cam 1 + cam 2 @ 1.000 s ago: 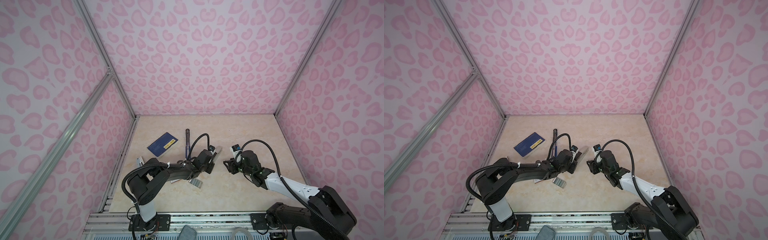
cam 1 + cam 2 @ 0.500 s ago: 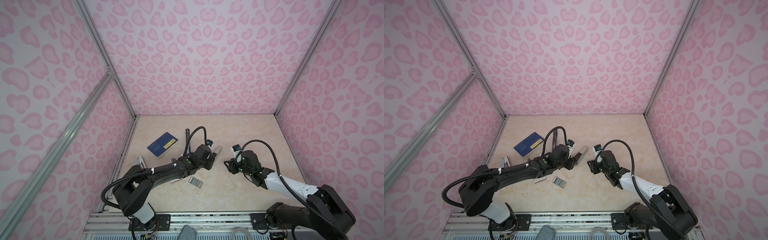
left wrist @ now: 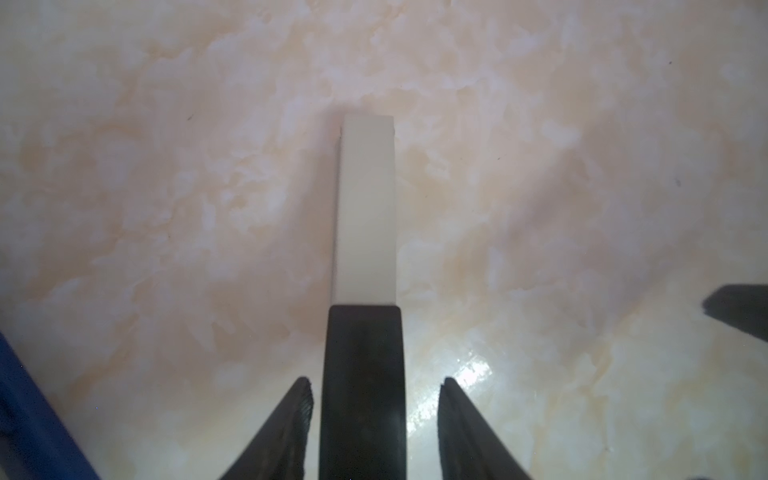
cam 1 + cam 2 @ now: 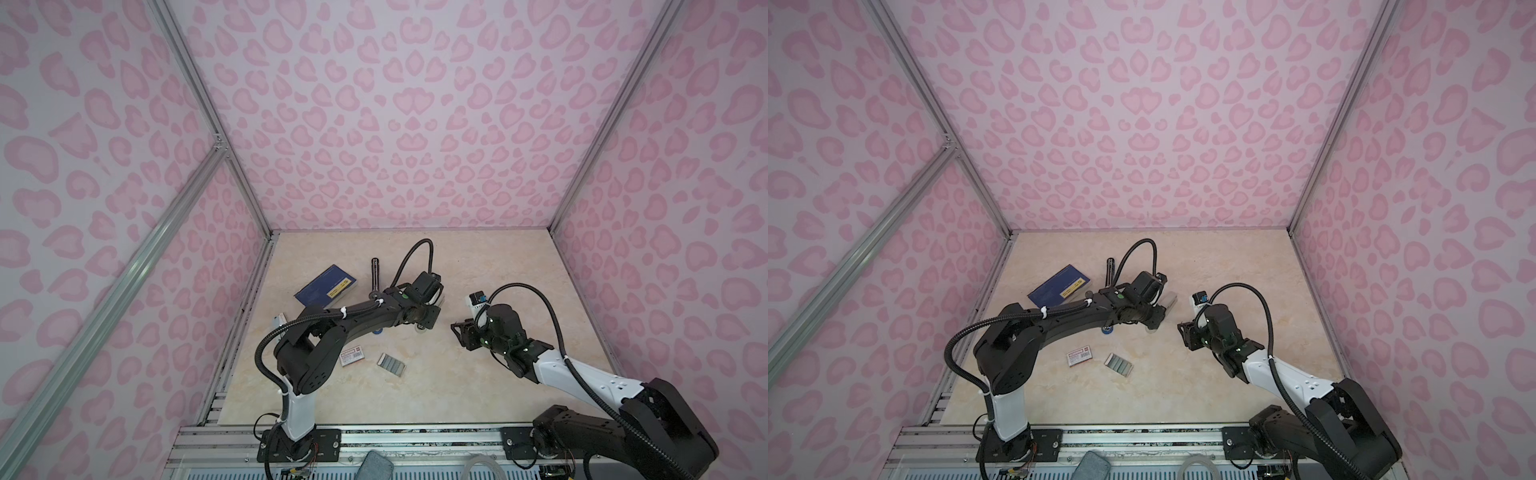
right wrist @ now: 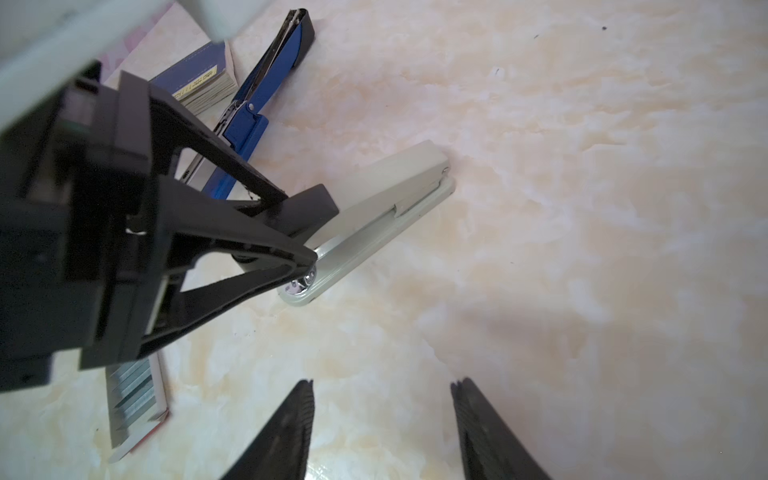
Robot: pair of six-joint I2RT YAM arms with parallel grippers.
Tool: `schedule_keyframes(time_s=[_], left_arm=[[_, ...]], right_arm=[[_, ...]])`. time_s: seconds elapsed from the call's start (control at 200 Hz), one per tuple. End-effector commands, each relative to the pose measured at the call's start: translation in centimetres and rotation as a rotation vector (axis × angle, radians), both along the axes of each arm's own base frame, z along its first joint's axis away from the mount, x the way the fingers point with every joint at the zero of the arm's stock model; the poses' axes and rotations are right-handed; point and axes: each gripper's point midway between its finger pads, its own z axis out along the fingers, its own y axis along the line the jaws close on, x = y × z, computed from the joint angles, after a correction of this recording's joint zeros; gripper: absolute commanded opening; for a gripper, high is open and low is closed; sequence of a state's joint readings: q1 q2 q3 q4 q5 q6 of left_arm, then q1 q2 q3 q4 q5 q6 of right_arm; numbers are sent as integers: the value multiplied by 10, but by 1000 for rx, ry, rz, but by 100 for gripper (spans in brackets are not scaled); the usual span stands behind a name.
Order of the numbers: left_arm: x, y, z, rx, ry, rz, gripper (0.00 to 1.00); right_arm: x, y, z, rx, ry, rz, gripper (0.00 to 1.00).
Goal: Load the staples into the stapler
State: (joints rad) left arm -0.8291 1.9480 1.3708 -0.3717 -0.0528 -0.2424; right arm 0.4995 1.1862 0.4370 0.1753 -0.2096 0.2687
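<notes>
the marbled table is the biggest thing here. over it the left arm reaches to the middle and the right arm hangs close by. the dark blue booklet lies at the back left, with a blue stapler folded open just beside it. nearer the middle lies the grey stapler, shut, with a black rear end. the left gripper stands astride this black end with its jaws apart. one finger looks very close to it, maybe touching, but the wrist view is too blurred to say. on the other side there is a clear gap. the right gripper is about half open and holds nothing, hovering near the grey stapler. the staples lie in their white tray nearer to the robot bases, well apart from the grey stapler, with the sleeve just beside them. i think the step is to take hold of the grey stapler so it can be opened. to do it well, the left jaws should close squarely and centred on the black end, without pushing the body sideways, and the right gripper should steady the front before anything is lifted.
</notes>
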Motion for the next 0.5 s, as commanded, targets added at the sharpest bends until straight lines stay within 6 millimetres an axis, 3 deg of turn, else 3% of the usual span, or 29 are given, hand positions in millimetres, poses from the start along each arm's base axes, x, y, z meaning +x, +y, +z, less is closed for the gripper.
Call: schedule_keyframes(time_s=[0.0,0.1,0.21,0.495], left_arm=[[-3,5,-8,42,21,-11,32],[-5,3,-13,39,29,-18,13],[-7,4,-23,54,46,-20,3],[-11,7,-39,83,69,-19,3]], right_arm=[[2,0,2,12,-14,-5,56],[2,0,2,15,-14,-5,56],[2,0,1,18,-12,-6,56],[1,-1,3,20,-16,-8,56]])
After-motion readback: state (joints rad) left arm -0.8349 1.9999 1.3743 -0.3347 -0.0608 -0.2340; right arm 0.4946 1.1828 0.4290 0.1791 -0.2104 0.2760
